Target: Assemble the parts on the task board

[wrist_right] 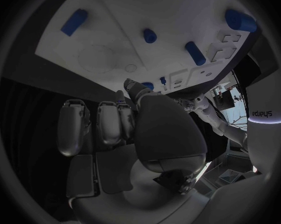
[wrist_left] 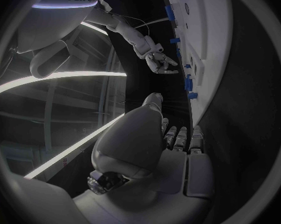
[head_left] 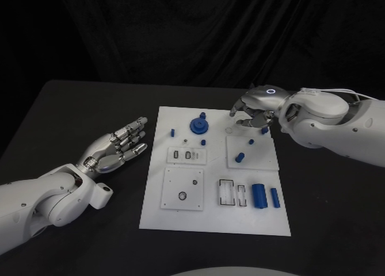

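The right wrist view shows "sharpa" printed on an arm. The board (head_left: 216, 214) lies mid-tabletop (head_left: 68, 115) with blue parts (head_left: 259, 195) on it. The right hand (head_left: 252, 112) hovers over the board's far right corner, fingers curled; whether it pinches a small part there is hard to make out. The left hand (head_left: 116, 150) rests open, fingers apart, holding nothing, just beside the board's left edge.

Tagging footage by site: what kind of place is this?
Probably a robotics lab or test cell, not a home or factory line. A black cloth-backed table holds a white task board with small blue cylinder parts, a benchmark-style setup. The silver many-fingered left hand and right hand flank it.
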